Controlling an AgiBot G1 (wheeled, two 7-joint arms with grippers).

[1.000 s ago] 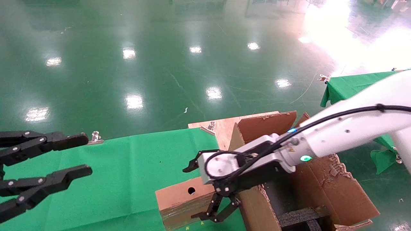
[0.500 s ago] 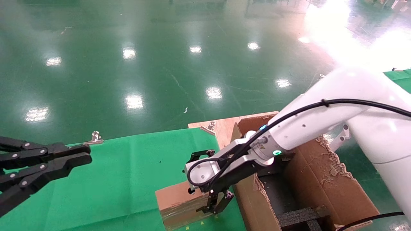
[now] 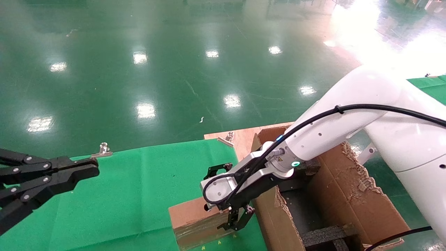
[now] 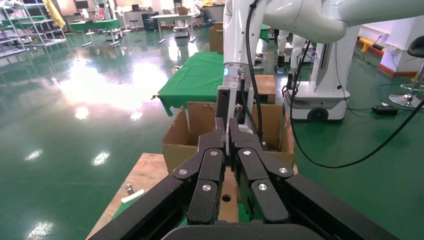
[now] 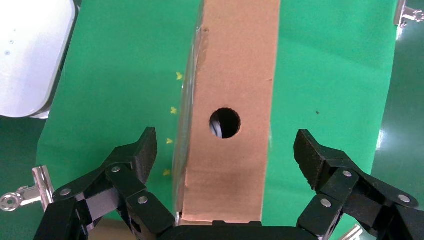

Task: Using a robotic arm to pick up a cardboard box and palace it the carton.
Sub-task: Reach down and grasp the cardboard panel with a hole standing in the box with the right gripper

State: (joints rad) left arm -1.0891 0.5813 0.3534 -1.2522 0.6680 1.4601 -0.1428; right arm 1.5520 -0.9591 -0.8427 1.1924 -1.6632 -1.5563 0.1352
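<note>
The right gripper [image 5: 225, 150] straddles the cardboard box [image 5: 232, 90], fingers spread and clear of its sides (gap hidden in head view). Left gripper [image 3: 83, 170] closed, empty.

Green cloth [image 5: 120, 75] bare on both long sides of cardboard box [image 5: 232, 100], right gripper [image 5: 225, 150] fingers straddling without touching; carton [image 3: 275, 223] wall close beside

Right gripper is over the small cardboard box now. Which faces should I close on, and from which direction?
Come straight down from above, as the right gripper is posed now: open, with one finger on each side of the cardboard box. Close on its two long side faces, across the narrow width, about level with the round hole. That span fits between the fingers; the taped side looks glossy, so grip firmly.
</note>
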